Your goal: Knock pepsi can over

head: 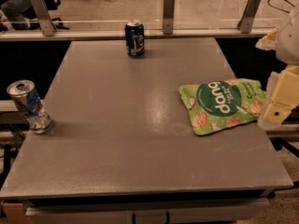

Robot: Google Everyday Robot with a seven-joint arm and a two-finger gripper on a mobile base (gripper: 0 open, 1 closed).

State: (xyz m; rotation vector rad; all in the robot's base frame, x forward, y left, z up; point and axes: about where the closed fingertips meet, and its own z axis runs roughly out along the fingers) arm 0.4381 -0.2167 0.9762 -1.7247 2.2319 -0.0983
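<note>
Nearest, at the left edge of the grey worktop [140, 143]: a crushed silver-and-light-blue can [29, 106], pinched in at the waist, standing on its base but leaning, silver top tipped toward the camera. Cannot tell whether opened, or whether anything is left inside.

A little farther, on the right side: a green snack bag [219, 105] lying flat, white lettering and pictures of round pale snacks on its face. Contents hidden.

At the bag's right end, by the right edge of the worktop: the cream-coloured pincer [279, 104], overlapping the bag's corner in this view. Cannot tell whether touching the bag; spread open.

Farther still, close to the far edge and a little left of centre: the pepsi can [134, 38], dark navy with a white, red and blue logo, upright, silver top up, intact. Well apart from crushed can, bag and pincer.

Behind the worktop: a low rail [93, 33] with upright metal posts [168, 12].
</note>
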